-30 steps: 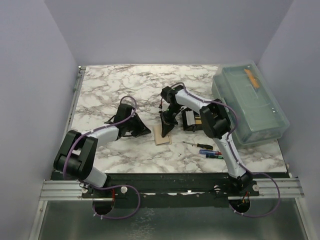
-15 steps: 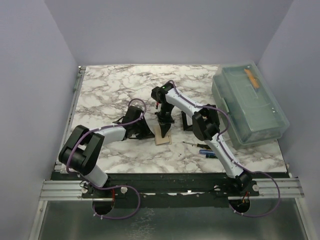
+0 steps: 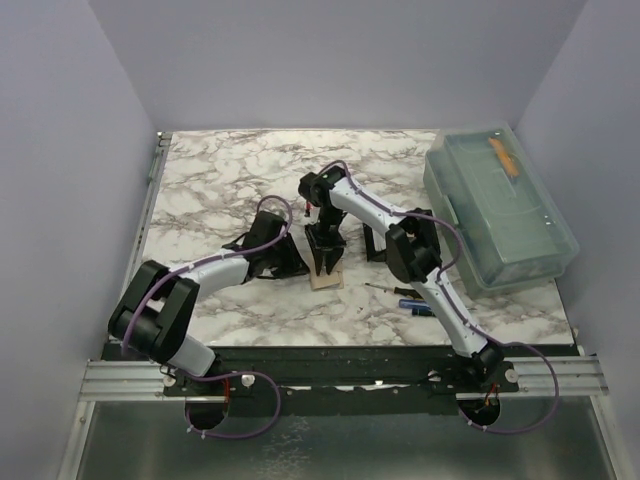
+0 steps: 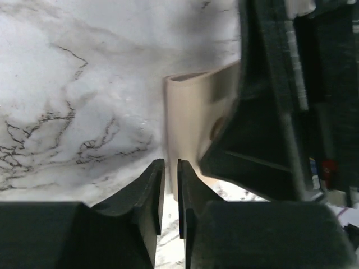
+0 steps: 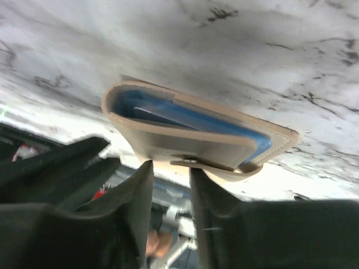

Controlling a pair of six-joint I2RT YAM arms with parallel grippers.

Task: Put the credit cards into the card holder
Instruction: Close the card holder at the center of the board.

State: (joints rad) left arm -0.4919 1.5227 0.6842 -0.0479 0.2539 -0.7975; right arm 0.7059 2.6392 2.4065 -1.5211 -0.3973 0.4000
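A tan stitched card holder [image 3: 326, 278] lies flat on the marble table, also in the left wrist view [image 4: 190, 112]. In the right wrist view the holder [image 5: 185, 143] has a blue credit card [image 5: 168, 115] tucked inside, its edge showing along the mouth. My right gripper [image 3: 327, 255] stands right over it, jaws parted, the tips [image 5: 168, 165] against the holder's near edge and snap tab. My left gripper [image 3: 293, 262] sits just left of the holder, low on the table. Its jaws [image 4: 167, 162] stand a narrow slit apart with nothing between them.
A small black tray [image 3: 376, 243] with low walls stands right of the right gripper, partly behind that arm. Small screwdrivers [image 3: 412, 300] lie near the front right. A large translucent lidded bin [image 3: 500, 205] fills the right side.
My left gripper has barely moved, still beside the tan holder. My right gripper has stayed over it. Both pairs of jaws have parted a little.
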